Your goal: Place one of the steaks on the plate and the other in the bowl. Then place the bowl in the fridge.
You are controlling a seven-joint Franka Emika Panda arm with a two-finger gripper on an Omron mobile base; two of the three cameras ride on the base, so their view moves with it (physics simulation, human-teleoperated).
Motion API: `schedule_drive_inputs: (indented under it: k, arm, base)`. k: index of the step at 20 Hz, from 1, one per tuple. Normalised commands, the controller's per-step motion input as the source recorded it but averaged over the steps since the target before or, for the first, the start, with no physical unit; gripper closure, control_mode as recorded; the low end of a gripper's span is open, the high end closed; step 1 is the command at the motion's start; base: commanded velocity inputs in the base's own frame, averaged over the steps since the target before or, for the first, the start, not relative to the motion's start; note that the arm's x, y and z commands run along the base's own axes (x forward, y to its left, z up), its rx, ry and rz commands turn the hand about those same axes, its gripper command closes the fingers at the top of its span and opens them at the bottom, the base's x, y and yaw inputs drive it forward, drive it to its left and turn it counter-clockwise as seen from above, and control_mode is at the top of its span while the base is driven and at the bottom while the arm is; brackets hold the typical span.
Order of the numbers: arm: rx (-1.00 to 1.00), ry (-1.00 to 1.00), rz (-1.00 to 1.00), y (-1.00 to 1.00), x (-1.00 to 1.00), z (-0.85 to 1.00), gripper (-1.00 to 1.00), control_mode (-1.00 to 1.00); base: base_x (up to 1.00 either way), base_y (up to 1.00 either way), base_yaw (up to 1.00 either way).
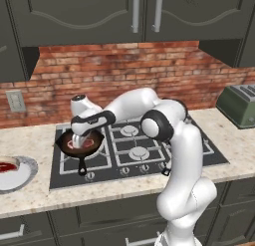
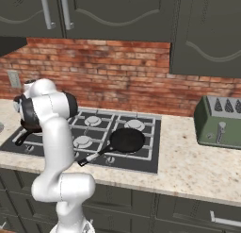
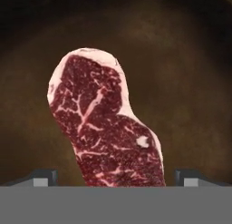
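while the claw gapes wide, empty, its tips flank the steak.

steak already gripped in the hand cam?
No: in the hand view the steak lies flat in the dark frying pan, and the gripper fingertips stand wide apart either side of it.

Red brick wall, dark cabinets, speckled counter

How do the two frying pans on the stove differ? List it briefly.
The left frying pan holds a steak and sits under the open claw; the right frying pan holds nothing. The left pan sits at the stove's left side, the right one near its front edge. Both are black with long handles.
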Motion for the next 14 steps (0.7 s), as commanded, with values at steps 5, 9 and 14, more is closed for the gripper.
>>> schedule_drive_inputs:
  k: [5,9,14]
  arm:
    - [0.00,0.00,0.05,-0.10,0.00,-0.16,-1.00,-1.00]
    - [0.00,0.00,0.05,-0.23,0.01,-0.24,-1.00,-1.00]
    - [0.00,0.00,0.06,-0.05,0.04,-0.44,-1.00,-1.00]
  base:
    - [0.00,0.00,0.00]
    - [0.00,0.00,0.00]
    - [0.00,0.00,0.00]
